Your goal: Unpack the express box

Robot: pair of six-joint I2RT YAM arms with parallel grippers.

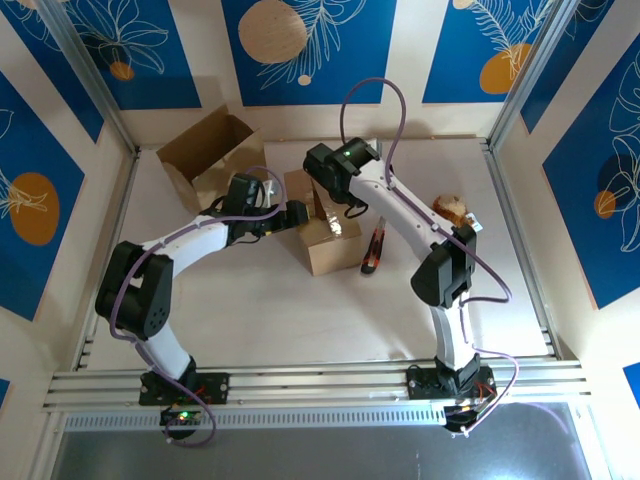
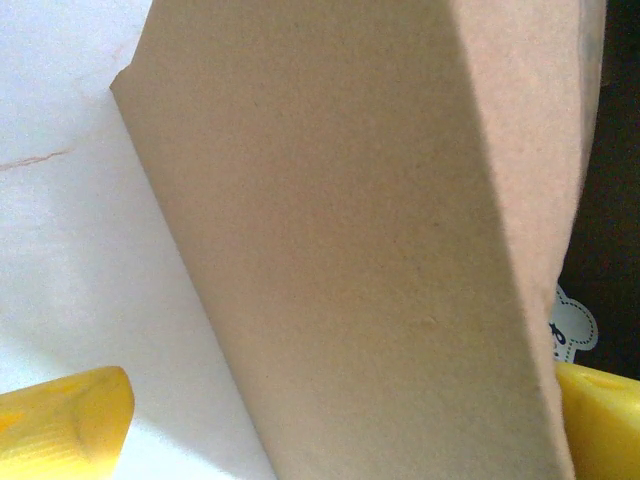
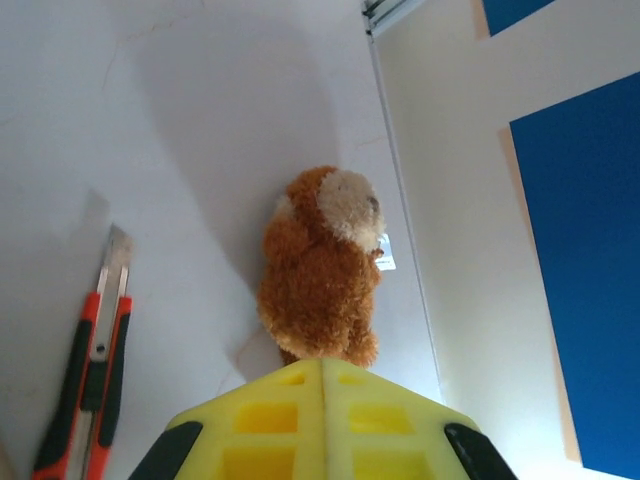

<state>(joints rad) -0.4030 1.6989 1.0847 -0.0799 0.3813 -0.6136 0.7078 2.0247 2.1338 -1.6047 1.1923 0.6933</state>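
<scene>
Left tool (image 1: 294,217) sits released, the cardboard box (image 2: 350,230) between its fingers. Right tool (image 3: 322,370) is clenched empty, with the plush bear (image 3: 322,265) ahead and the cutter (image 3: 95,370) to its left.

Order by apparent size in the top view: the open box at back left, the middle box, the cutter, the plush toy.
1. open box
2. middle box
3. cutter and plush toy: unsure; the cutter is longer but thin, the toy partly hidden by the right arm.
</scene>
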